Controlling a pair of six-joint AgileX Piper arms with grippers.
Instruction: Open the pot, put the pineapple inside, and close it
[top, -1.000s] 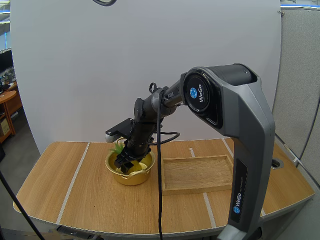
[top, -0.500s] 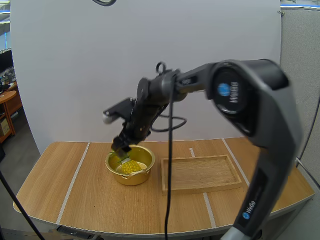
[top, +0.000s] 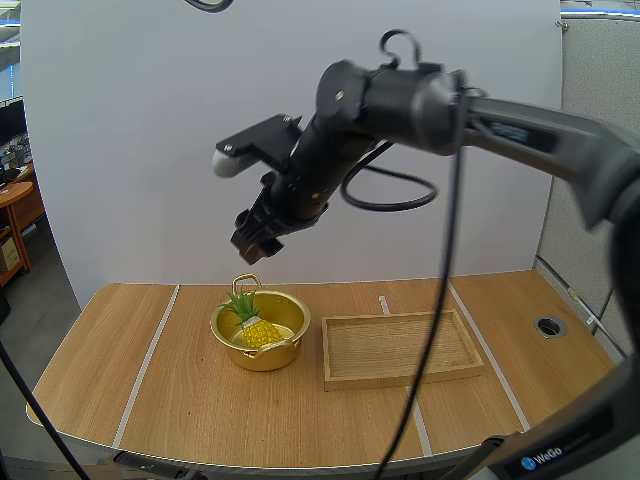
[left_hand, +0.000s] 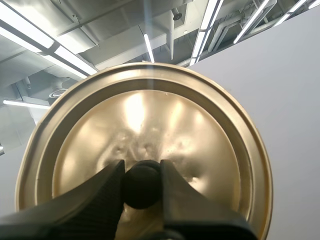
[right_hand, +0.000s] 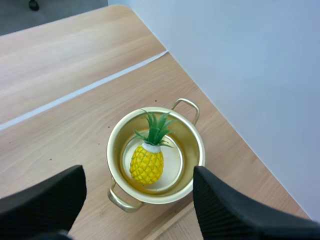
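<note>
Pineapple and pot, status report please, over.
Left hand shut on lid knob. Right hand open above pot. Pineapple inside open pot. Wooden tray beside pot, apart.

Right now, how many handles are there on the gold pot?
2. The back handle sticks out of the pot toward the white wall; the front handle sits straight across from it, on the opposite side of the rim.

Yellow pineapple (right_hand: 147, 164) inside open two-handled gold pot (top: 265, 358) — black-knobbed gold lid (left_hand: 150, 115) off it.
</note>
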